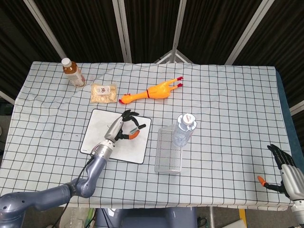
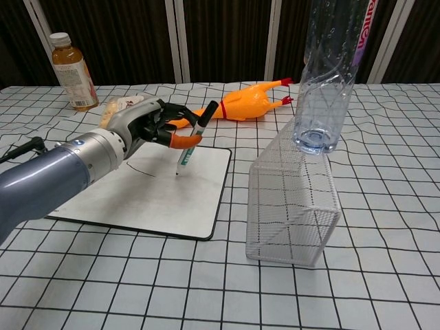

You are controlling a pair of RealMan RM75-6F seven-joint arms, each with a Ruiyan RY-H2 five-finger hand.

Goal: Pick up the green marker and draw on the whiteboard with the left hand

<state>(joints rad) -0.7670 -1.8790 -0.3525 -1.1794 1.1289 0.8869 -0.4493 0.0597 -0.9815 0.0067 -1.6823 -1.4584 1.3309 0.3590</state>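
My left hand (image 1: 124,130) (image 2: 157,125) holds the green marker (image 2: 192,142) tilted, black cap end up, tip down at the surface of the whiteboard (image 1: 97,138) (image 2: 206,199), near its right half. A short dark stroke (image 2: 141,169) shows on the board left of the tip. In the head view the marker is visible between the fingers. My right hand (image 1: 281,167) hangs at the bottom right corner of the table, fingers spread, holding nothing.
A wire basket (image 1: 168,151) (image 2: 292,206) stands right of the board with a clear plastic bottle (image 1: 183,129) (image 2: 328,75) over it. A rubber chicken (image 1: 152,90) (image 2: 240,104), a snack packet (image 1: 103,92) and a tea bottle (image 1: 73,72) (image 2: 71,71) lie behind the board.
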